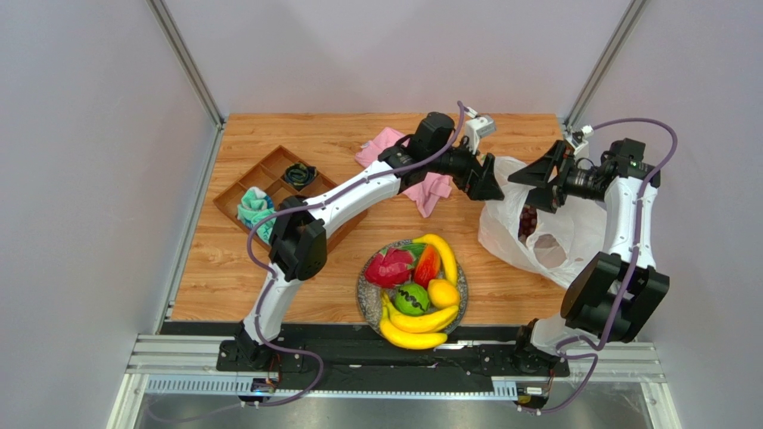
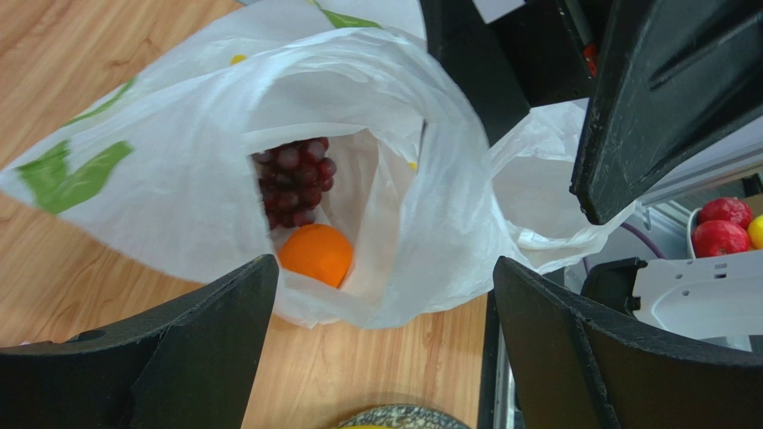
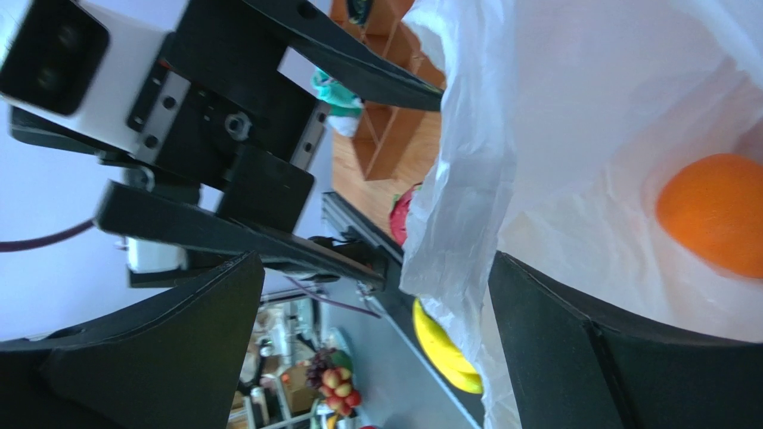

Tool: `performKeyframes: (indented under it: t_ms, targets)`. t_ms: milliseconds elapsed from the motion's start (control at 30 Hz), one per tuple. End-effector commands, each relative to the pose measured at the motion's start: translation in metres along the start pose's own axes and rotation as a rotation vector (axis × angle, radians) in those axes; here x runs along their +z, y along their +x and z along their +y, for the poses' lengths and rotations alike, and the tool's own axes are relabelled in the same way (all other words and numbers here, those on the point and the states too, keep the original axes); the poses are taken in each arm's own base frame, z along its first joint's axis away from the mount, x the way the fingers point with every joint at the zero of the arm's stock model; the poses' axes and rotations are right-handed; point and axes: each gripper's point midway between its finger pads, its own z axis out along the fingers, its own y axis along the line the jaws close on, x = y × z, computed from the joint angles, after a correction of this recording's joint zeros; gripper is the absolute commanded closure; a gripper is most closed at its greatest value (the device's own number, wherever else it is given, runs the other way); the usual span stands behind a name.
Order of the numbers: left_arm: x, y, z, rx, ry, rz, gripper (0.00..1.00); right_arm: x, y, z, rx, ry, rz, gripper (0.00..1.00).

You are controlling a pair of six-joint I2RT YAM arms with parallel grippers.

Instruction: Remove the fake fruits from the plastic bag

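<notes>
The left gripper (image 2: 385, 268), open and empty, faces straight into the mouth of the plastic bag (image 2: 179, 206), with the orange (image 2: 315, 253) nearest and the grapes (image 2: 295, 179) behind it. The right gripper (image 3: 376, 264), also open, has the bag's edge between its 2 fingers.

Right gripper (image 3: 374, 299) jaws spread wide, plastic bag (image 3: 573, 107) edge hanging between fingers. Orange (image 3: 712, 214) shows inside open bag. Left gripper (image 3: 407, 179) upper left, jaws apart. Banana (image 3: 439, 349), wooden tray (image 3: 394, 134) behind.

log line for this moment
left jaws: open over plastic bag | right jaws: open at bag | in bag: grapes, orange | plate: other fruits
</notes>
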Motion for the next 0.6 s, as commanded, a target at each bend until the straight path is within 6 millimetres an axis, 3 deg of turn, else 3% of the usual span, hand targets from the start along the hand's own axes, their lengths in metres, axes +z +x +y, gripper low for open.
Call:
performKeyframes:
  t_ms: [0,167,200,267,300,333,367,400,433,467,500,533,567]
  targets:
    - [0.032,-0.008,-0.045,0.112,0.092,-0.044,0.01,-0.008,0.007,0.036,0.069,-0.212,0.012,0.00]
    - [0.059,-0.011,-0.063,0.181,0.120,-0.077,0.01,-0.005,0.010,0.026,0.106,-0.175,0.006,0.00]
    - [0.060,-0.007,-0.060,0.225,0.102,-0.063,0.08,-0.005,0.009,0.023,0.103,-0.151,0.000,0.00]
    - [0.059,0.004,-0.059,0.244,0.083,-0.028,0.30,-0.005,0.004,0.016,0.078,-0.098,-0.016,0.00]
    - [0.051,0.007,-0.059,0.251,0.067,0.004,0.67,-0.005,0.002,0.009,0.068,-0.062,-0.023,0.00]
    - [0.045,0.009,-0.054,0.259,0.026,0.019,0.94,-0.004,0.005,0.001,0.054,-0.028,-0.014,0.00]
    - [0.039,0.024,-0.045,0.246,-0.014,0.062,1.00,-0.004,0.006,-0.010,0.059,0.025,-0.004,0.00]
    - [0.021,0.014,-0.052,0.277,-0.030,0.058,1.00,-0.005,0.010,-0.032,0.058,0.137,0.006,0.00]
    - [0.012,0.017,-0.053,0.276,-0.029,0.070,1.00,-0.007,0.017,-0.047,0.051,0.207,0.028,0.00]
    - [0.003,0.033,-0.044,0.251,-0.038,0.109,1.00,-0.011,0.022,-0.064,0.064,0.292,0.038,0.00]
    - [-0.015,0.024,-0.055,0.269,-0.033,0.099,1.00,-0.020,0.032,-0.092,0.081,0.432,0.057,0.00]
    - [-0.023,0.026,-0.057,0.271,-0.032,0.105,1.00,-0.024,0.038,-0.101,0.093,0.469,0.072,0.00]
    - [-0.030,0.041,-0.052,0.272,-0.036,0.139,1.00,-0.027,0.044,-0.110,0.072,0.494,0.098,0.01]
